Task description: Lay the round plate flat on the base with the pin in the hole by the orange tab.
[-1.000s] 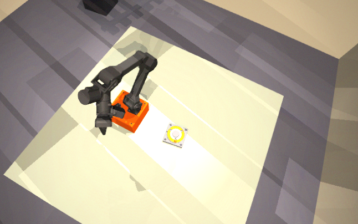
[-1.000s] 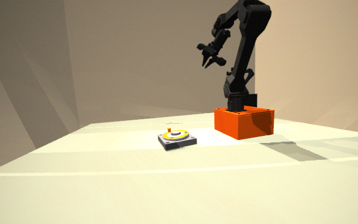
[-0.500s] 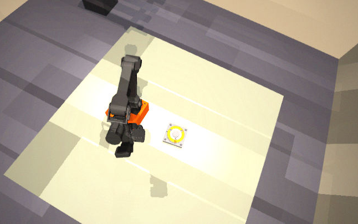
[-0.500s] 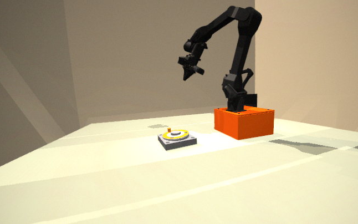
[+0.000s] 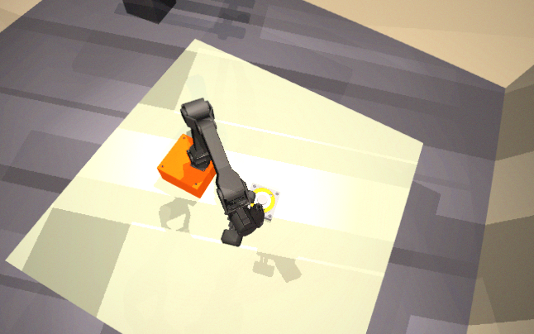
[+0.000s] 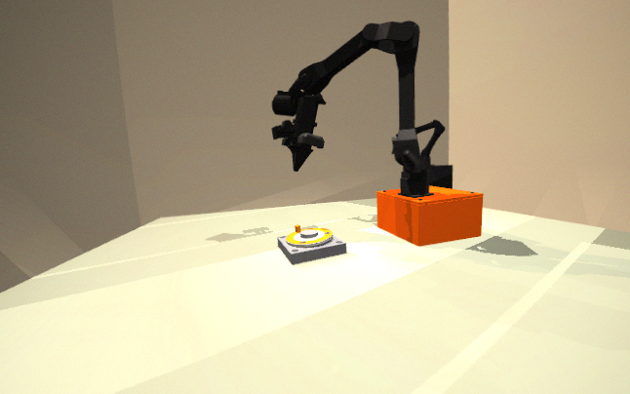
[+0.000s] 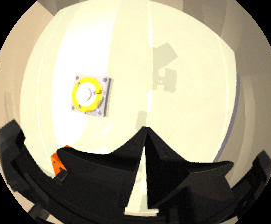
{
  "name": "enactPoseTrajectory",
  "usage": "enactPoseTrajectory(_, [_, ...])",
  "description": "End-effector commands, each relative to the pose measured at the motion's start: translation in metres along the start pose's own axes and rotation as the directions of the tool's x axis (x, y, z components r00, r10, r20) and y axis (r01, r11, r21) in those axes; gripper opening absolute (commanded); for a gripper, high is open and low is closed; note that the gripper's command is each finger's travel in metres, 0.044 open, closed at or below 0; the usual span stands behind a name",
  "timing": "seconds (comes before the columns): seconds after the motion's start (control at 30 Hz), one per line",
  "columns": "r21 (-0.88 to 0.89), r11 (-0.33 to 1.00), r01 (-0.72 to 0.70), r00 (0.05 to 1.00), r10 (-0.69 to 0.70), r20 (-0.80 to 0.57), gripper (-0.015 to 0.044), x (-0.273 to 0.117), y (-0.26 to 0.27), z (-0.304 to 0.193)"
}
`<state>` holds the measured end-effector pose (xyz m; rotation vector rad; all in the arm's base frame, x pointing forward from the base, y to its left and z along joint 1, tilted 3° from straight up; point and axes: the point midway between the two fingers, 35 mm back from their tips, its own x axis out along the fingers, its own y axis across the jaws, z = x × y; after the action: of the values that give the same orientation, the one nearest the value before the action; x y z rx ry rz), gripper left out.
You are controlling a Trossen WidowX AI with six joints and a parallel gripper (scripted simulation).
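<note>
The round plate [image 5: 273,202] [image 6: 325,238] [image 7: 88,108], with a yellow ring, sits around the post [image 5: 262,199] [image 6: 308,233] [image 7: 86,94] on the square grey base [image 5: 272,210] [image 6: 315,253] [image 7: 102,113]. It looks slightly tilted in the exterior view. The orange tab [image 6: 296,228] [image 7: 99,92] stands up at its rim. The pin and whether it is in the hole cannot be made out. My gripper [image 6: 295,169] [image 7: 146,129] is shut and empty, high above the table and clear of the plate. In the top view its fingertips are hidden by the arm.
The orange box [image 5: 178,161] [image 6: 450,217] [image 7: 58,164] under the arm's foot stands to one side of the base. The arm reaches over from it at height. The pale table [image 5: 322,249] [image 6: 210,313] carries shadows of the arm.
</note>
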<state>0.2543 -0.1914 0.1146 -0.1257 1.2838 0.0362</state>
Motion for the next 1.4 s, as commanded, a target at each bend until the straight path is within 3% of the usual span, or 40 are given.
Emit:
enactPoseTrajectory(0.0, [0.079,0.995,-0.059,0.995,0.065,-0.077,0.0,0.037,0.04,0.027])
enactPoseTrajectory(0.33, [0.205,0.977,-0.055,0.97,0.101,-0.222,0.0,0.092,0.127,0.055])
enactPoseTrajectory(0.57, [0.205,0.977,-0.055,0.97,0.101,-0.222,0.0,0.093,0.126,0.053])
enactPoseTrajectory(0.87, [0.206,0.977,-0.055,0.97,0.101,-0.222,0.0,0.137,0.13,0.042])
enactPoseTrajectory(1.37, [0.205,0.977,-0.055,0.97,0.101,-0.223,0.0,0.137,0.125,0.031])
